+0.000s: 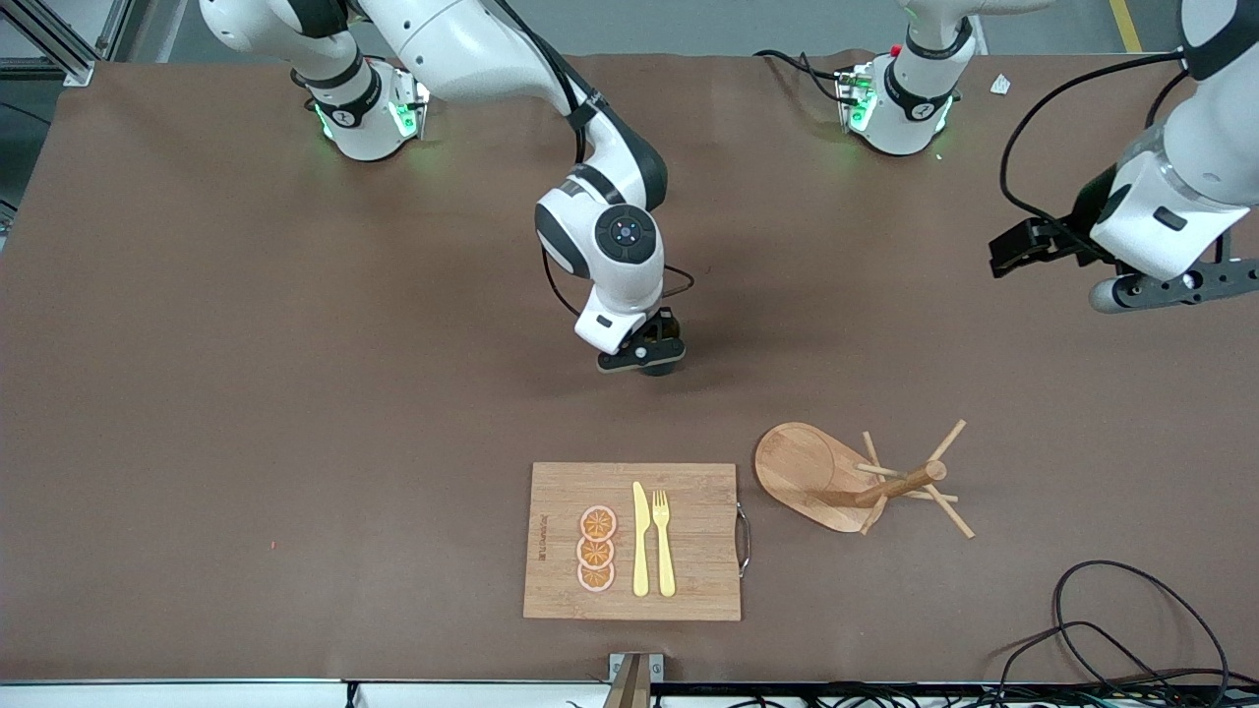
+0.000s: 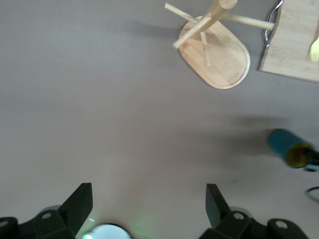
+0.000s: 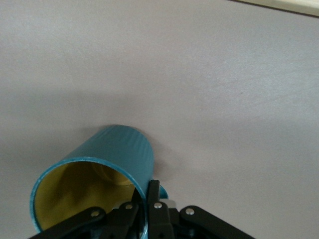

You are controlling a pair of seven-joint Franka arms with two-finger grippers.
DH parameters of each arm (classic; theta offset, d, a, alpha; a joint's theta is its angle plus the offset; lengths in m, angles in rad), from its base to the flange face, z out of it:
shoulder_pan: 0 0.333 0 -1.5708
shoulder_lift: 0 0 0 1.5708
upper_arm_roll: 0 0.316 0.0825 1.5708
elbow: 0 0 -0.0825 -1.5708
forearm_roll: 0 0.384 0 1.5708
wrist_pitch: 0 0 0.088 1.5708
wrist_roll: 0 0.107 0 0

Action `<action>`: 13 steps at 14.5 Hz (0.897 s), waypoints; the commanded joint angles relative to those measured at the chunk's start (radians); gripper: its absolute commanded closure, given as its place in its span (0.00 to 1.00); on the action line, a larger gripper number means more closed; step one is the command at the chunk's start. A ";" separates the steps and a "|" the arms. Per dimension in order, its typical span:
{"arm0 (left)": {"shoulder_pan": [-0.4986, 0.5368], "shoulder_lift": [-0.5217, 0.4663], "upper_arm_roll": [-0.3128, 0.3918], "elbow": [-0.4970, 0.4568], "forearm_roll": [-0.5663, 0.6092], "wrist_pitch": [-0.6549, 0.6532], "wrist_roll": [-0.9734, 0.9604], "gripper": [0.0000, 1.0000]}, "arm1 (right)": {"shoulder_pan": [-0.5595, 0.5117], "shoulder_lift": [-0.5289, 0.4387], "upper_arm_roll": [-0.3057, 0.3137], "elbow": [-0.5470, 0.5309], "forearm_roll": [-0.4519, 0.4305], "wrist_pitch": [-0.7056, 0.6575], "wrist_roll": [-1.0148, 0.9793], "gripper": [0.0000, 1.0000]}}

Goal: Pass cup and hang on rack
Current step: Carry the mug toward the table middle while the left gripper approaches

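Note:
The teal-green cup point(image 3: 117, 154) with its yellow inside is tilted, low over the middle of the brown table. My right gripper point(image 3: 147, 194) is shut on its rim, one finger inside and one outside. In the front view the right gripper point(image 1: 644, 356) hides most of the cup point(image 1: 671, 326). The cup also shows in the left wrist view point(image 2: 284, 143). The wooden rack point(image 1: 900, 484) stands on its oval base point(image 1: 802, 470), nearer the front camera, toward the left arm's end; it also shows in the left wrist view point(image 2: 219, 59). My left gripper point(image 1: 1008, 254) is open and empty, high over bare table point(image 2: 149, 195).
A bamboo cutting board point(image 1: 689, 580) with a yellow knife point(image 1: 640, 541), a yellow fork point(image 1: 663, 543) and orange slices point(image 1: 596, 549) lies beside the rack, near the table's front edge. Black cables point(image 1: 1131, 629) lie at the front corner at the left arm's end.

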 commanded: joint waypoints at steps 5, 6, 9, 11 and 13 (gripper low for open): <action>-0.021 0.009 -0.038 0.013 -0.036 -0.012 -0.177 0.00 | -0.004 0.015 0.003 0.062 0.043 -0.027 0.003 0.00; -0.025 0.016 -0.038 0.013 -0.034 -0.012 -0.181 0.00 | -0.009 0.004 0.014 0.072 0.062 -0.041 0.003 0.00; -0.050 0.019 -0.039 0.017 -0.036 -0.011 -0.254 0.04 | -0.044 -0.019 0.023 0.124 0.080 -0.169 -0.053 0.00; -0.080 0.021 -0.052 0.011 -0.036 -0.015 -0.388 0.00 | -0.108 -0.088 0.017 0.138 0.121 -0.277 -0.156 0.00; -0.135 0.030 -0.056 0.005 -0.034 -0.020 -0.575 0.00 | -0.196 -0.158 0.005 0.130 0.111 -0.419 -0.224 0.00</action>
